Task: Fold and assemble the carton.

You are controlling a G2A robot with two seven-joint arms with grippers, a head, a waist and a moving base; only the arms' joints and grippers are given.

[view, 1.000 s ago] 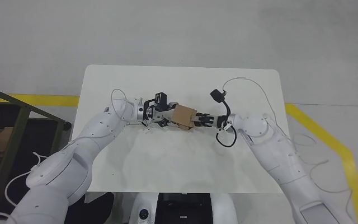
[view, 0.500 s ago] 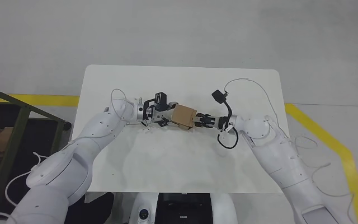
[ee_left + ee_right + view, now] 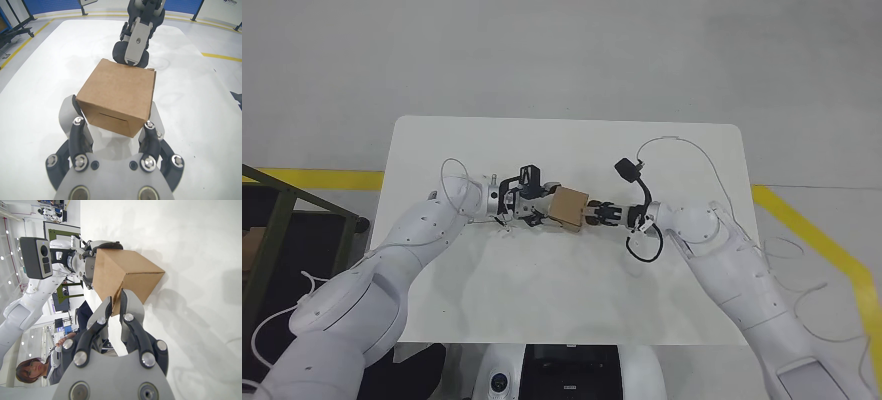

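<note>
Fingers: the left fingers (image 3: 65, 115) stand apart, one on each side of the carton (image 3: 119, 89) at its left end, pressed to its side walls. The right fingers (image 3: 132, 308) are almost together, nipping a thin cardboard edge at the carton's right end.
Floor (image 3: 542, 60): grey, with a yellow line (image 3: 312, 178) to the left of the table and another to its right.
Table (image 3: 492, 290): white, with rounded corners.
Arms: the left arm (image 3: 412, 240) comes in from the near left and the right arm (image 3: 722, 250) from the near right. They meet end to end at mid-table.
Carton: a brown box folded into shape, at the middle of the table between the two grippers, turned a little askew to the table's edges. I cannot tell whether it rests on the table or is held just off it.
Left gripper (image 3: 540, 208): at the carton's left end, straddling it.
Right gripper (image 3: 592, 213): at the carton's right end, touching it. Seen from the left wrist, its tip meets the box's upper right edge.
Camera (image 3: 36, 258): a black box on the left wrist, just behind the left gripper.
Slit (image 3: 112, 117): a thin cut in the carton's left end panel, facing the left gripper.
</note>
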